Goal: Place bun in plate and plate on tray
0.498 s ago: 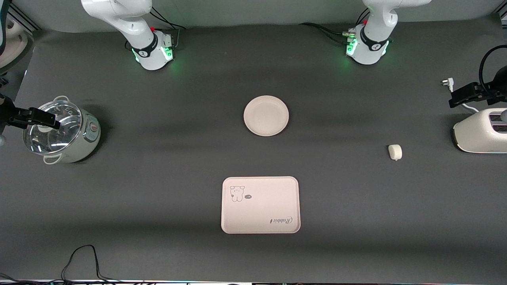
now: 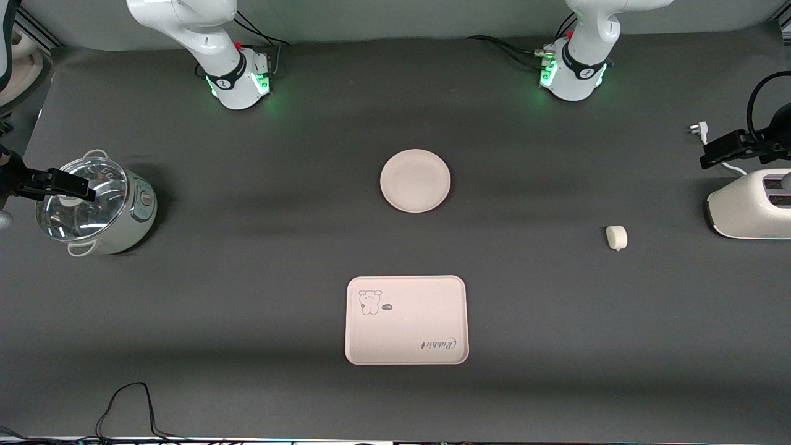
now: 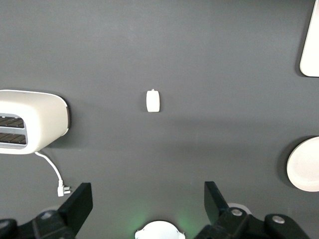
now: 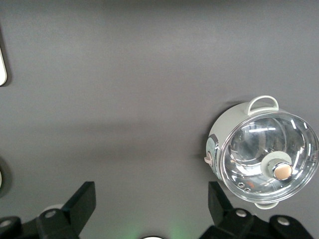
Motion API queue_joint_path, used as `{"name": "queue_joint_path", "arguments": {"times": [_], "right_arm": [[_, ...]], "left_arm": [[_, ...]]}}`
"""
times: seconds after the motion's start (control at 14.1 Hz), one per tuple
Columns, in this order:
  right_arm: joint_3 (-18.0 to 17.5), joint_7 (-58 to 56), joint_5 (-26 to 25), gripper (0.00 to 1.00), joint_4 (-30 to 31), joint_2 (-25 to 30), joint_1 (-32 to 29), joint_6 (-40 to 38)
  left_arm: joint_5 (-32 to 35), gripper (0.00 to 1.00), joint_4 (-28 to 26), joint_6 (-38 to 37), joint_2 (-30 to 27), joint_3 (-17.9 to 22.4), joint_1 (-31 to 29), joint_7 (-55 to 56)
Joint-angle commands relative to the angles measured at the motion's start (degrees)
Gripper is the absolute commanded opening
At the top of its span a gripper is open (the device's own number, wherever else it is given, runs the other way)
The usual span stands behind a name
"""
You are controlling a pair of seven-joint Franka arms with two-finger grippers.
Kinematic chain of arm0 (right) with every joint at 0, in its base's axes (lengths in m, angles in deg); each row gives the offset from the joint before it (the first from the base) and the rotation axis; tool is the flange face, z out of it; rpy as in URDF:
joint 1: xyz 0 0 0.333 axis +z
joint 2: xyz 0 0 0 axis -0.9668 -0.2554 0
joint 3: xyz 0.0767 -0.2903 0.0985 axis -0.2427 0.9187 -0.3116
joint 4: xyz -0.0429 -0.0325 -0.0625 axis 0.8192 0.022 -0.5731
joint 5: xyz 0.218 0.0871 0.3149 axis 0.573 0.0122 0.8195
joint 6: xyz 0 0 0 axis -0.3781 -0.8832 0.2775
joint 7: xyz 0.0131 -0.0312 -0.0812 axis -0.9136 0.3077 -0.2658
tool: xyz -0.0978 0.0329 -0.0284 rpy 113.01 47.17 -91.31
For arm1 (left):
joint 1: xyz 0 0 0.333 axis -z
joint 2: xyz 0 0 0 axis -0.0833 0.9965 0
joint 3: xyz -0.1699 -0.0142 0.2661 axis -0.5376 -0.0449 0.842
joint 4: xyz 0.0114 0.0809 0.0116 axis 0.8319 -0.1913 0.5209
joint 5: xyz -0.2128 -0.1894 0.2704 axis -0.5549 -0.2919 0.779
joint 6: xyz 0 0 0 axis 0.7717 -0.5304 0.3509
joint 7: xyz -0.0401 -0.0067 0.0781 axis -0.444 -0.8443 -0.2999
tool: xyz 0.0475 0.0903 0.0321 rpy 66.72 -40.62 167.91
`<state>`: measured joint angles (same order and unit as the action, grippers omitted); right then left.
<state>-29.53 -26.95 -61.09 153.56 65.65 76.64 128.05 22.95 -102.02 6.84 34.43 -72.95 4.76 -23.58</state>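
Bun point(image 2: 616, 237): small, smooth, white, rounded block on matte dark table point(image 2: 247, 309), toward the left arm's end. Round cream plate point(image 2: 415, 180) mid-table; glossy rounded-rectangular tray point(image 2: 406, 319) nearer the camera. Left gripper point(image 3: 144, 204) and right gripper point(image 4: 149, 204) both wide open, empty, high over the table.

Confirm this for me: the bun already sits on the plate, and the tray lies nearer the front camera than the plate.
Wrong: the front view shows the bun on the bare table, apart from the plate, toward the left arm's end. The tray does lie nearer the front camera.
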Motion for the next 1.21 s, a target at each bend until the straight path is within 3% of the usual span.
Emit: {"name": "queue_joint_path", "arguments": {"times": [0.0, 0.21, 0.57, 0.78, 1.14], "right_arm": [[-0.45, 1.36, -1.18, 1.0, 1.54, 1.54, -0.12, 0.91], [-0.45, 1.36, -1.18, 1.0, 1.54, 1.54, -0.12, 0.91], [-0.45, 1.36, -1.18, 1.0, 1.71, 1.54, -0.2, 0.91], [-0.45, 1.36, -1.18, 1.0, 1.71, 1.54, -0.12, 0.82], [-0.45, 1.36, -1.18, 1.0, 1.71, 1.54, -0.12, 0.82]], "left_arm": [[0.61, 1.0, -0.9, 2.9, 1.72, 0.29, 0.64, 0.93], [0.52, 1.0, -3.08, 7.64, 5.76, 0.47, -0.94, -0.04], [0.35, 1.0, -13.54, 24.33, 10.94, 0.56, -3.4, -0.21], [0.17, 1.0, -17.66, 30.14, 14.03, 0.56, -3.41, -0.39], [0.17, 1.0, -36.72, 52.09, 13.42, 0.38, -2.79, -0.39]]}}
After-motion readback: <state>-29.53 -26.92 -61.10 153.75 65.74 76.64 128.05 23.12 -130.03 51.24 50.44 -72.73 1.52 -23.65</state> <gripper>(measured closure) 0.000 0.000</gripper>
